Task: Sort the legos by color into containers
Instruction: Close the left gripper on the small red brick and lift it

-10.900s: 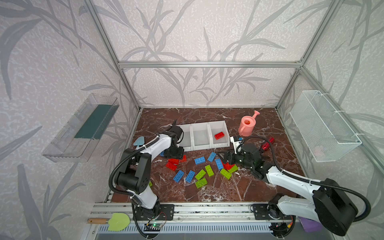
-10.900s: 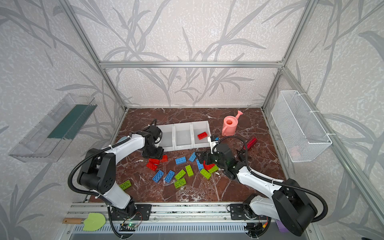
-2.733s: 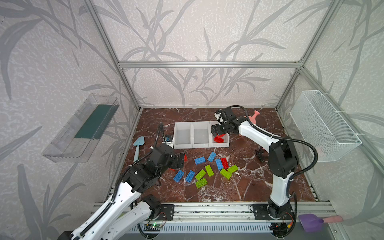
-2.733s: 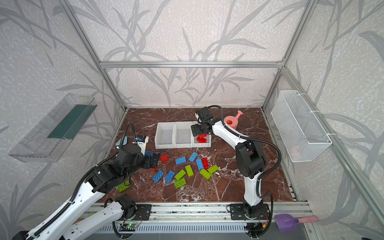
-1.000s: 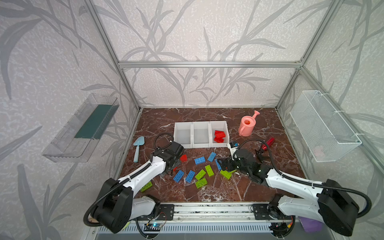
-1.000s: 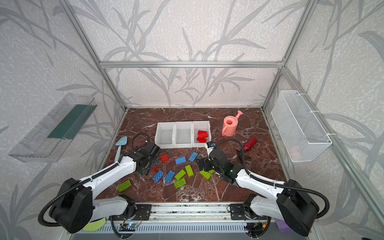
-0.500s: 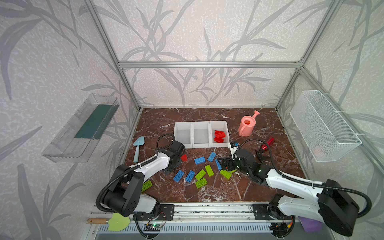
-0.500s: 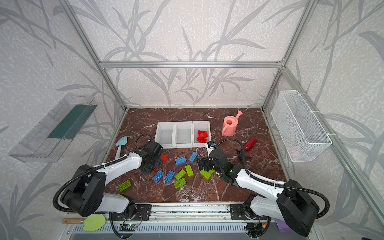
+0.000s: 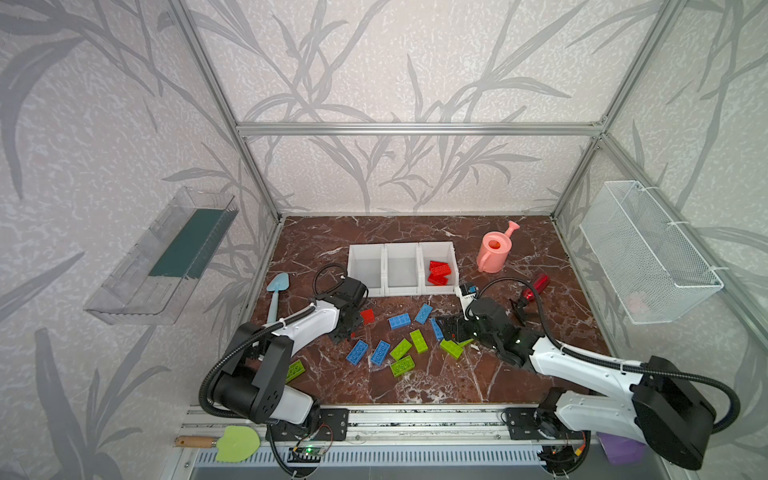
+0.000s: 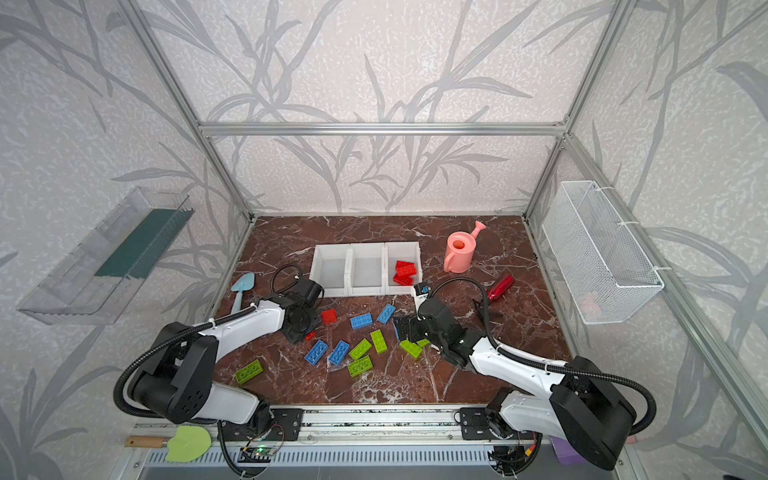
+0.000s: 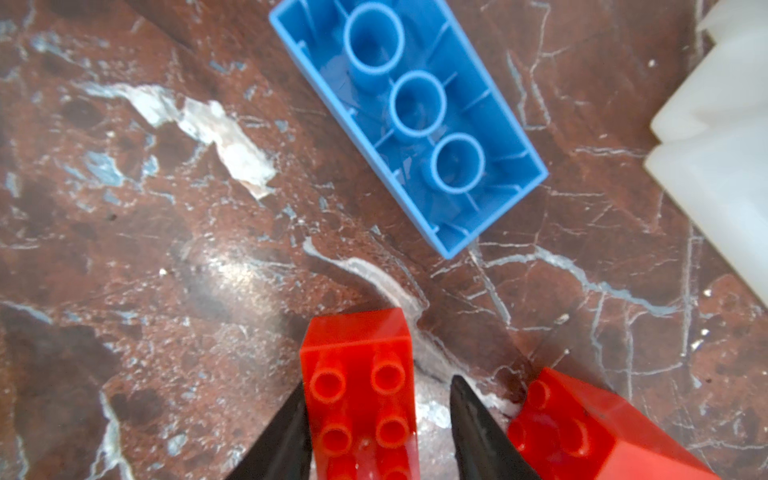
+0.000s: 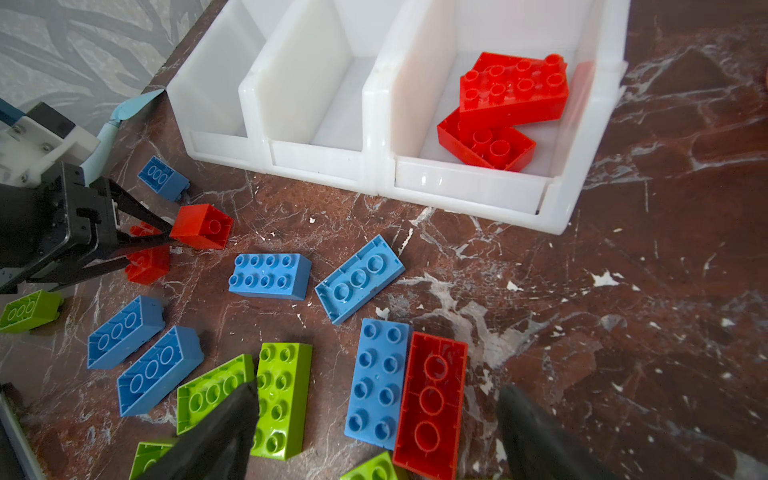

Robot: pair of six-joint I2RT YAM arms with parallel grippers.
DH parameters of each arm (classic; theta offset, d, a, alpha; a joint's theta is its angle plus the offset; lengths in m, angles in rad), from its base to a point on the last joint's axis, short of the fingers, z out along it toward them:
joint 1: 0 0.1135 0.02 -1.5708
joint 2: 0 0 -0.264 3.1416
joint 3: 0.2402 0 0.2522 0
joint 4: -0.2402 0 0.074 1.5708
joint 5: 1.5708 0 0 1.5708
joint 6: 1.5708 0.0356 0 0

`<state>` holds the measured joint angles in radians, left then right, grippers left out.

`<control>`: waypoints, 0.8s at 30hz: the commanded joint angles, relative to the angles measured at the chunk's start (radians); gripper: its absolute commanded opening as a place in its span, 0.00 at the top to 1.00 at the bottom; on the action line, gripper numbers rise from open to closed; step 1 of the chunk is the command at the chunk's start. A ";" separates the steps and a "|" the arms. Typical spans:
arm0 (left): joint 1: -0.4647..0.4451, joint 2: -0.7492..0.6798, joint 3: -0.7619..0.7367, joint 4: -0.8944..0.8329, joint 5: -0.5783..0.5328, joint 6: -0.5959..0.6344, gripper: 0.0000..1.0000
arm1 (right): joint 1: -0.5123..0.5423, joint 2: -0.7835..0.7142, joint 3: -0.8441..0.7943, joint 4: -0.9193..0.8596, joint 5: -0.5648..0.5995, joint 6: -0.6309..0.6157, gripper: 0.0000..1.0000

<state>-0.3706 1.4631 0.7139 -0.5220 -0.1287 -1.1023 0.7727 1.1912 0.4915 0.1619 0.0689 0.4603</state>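
I have the left gripper (image 11: pixel 377 382) down at a red brick (image 11: pixel 353 345) on the table, just in front of the containers (image 9: pixel 384 266). Its jaws stand either side of the brick, one finger (image 11: pixel 286 432) against its flank and the other a sliver clear, so there is no grip yet. I want both pads flat on the long sides before I lift, then a straight rise (a second red brick (image 11: pixel 582 432) sits just beside the outer finger and could drag along). It belongs in the end bin (image 12: pixel 465 187), where red bricks (image 12: pixel 511 87) already lie. The right gripper (image 12: pixel 376 388) hangs wide open, holding nothing, over an upturned red brick (image 12: pixel 432 399) that touches a blue one (image 12: pixel 378 378).

The tabletop (image 9: pixel 415 386) is glossy dark red marble print, and I judge a nudged brick would slide on it. Leaf-patterned walls in an aluminium frame close us in. A mesh basket (image 9: pixel 648 257), a clear tray (image 9: pixel 166 257) and a pink watering can (image 9: pixel 494 253) are well apart from the work.
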 commanded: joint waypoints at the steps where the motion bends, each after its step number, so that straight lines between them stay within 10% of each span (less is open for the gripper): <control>1: 0.002 0.010 -0.009 0.001 0.035 -0.005 0.52 | 0.004 0.007 -0.003 0.021 0.016 -0.008 0.10; 24: -0.019 -0.182 0.259 -0.299 -0.053 0.318 0.75 | 0.004 -0.039 -0.018 0.019 0.034 0.001 0.11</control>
<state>-0.3779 1.3052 0.9180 -0.7639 -0.1841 -0.8757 0.7727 1.1809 0.4900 0.1612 0.0795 0.4599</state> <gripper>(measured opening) 0.326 0.890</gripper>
